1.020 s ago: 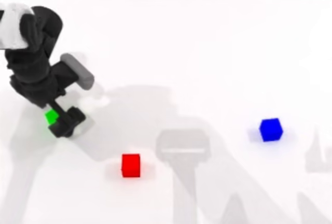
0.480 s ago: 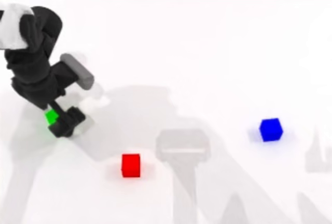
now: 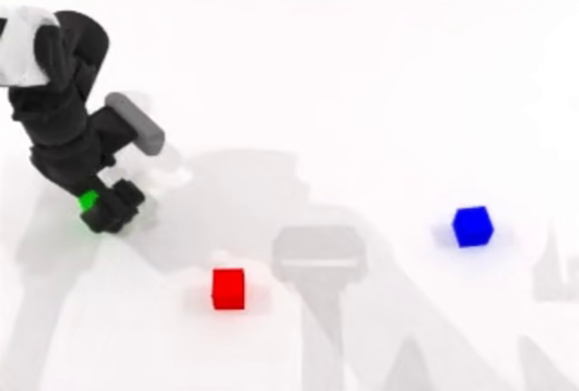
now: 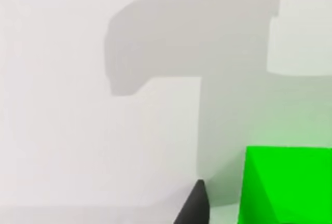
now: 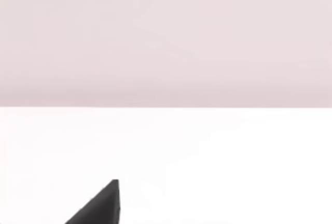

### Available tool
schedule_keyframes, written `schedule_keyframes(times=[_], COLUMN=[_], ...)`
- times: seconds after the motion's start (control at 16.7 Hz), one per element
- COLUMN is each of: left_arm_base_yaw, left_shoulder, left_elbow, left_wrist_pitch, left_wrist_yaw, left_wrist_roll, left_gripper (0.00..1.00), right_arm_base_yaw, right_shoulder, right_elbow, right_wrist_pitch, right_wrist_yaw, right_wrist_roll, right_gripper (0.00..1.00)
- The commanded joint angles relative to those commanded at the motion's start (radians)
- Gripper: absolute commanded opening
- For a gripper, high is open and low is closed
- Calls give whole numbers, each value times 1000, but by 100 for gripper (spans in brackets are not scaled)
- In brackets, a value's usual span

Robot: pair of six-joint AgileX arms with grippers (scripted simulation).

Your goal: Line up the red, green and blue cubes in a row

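While the left end effector (image 3: 98,210) stands at the left side of the white desk (image 3: 362,92), its black fingers (image 3: 118,208) pinch the green cube (image 3: 88,200), of which only a small corner shows from above beside the dark wrist. From the left wrist camera the green cube (image 4: 288,185) fills the near corner of the picture, with one dark fingertip (image 4: 194,206) just beside it and the arm's grey shadow spread over the desk (image 4: 62,105) beyond; whether the cube rests on the surface or is raised from it cannot be told. Taking the red cube (image 3: 229,288) as the landmark, the green cube lies well apart from it, toward the left and somewhat farther from the near edge of the desk. The blue cube (image 3: 472,226) sits well apart from the red cube on the opposite side, toward the right, and also slightly farther back. Neither the red cube nor the blue cube touches anything else. From the right wrist camera only one dark fingertip (image 5: 98,206) of the right end effector appears, over bare desk (image 5: 207,156) and a pale wall; whether its fingers are spread or pressed together cannot be told.
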Motion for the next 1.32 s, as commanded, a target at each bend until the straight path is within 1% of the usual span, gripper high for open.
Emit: schedule_keyframes(times=[0.06, 0.48, 0.54, 0.72, 1.08, 1.32], left_arm_base_yaw=[0, 0, -2, -3, 15, 16], left_shoulder=[0, 0, -50, -61, -139, -147], left_elbow=[0, 0, 13, 39, 159, 168], left_wrist_pitch=[0, 0, -33, -75, -273, -285], left_wrist_yaw=[0, 0, 24, 25, 23, 23], left_wrist_roll=[0, 0, -18, -14, -21, -21], left_gripper=[0, 0, 0, 0, 0, 0], right_arm_base_yaw=[0, 0, 0, 0, 0, 0], right_shoulder=[0, 0, 0, 0, 0, 0], right_elbow=[0, 0, 0, 0, 0, 0], right_wrist_pitch=[0, 0, 0, 0, 0, 0], right_wrist_yaw=[0, 0, 0, 0, 0, 0], right_wrist_roll=[0, 0, 0, 0, 0, 0], right_gripper=[100, 100, 100, 100, 100, 100])
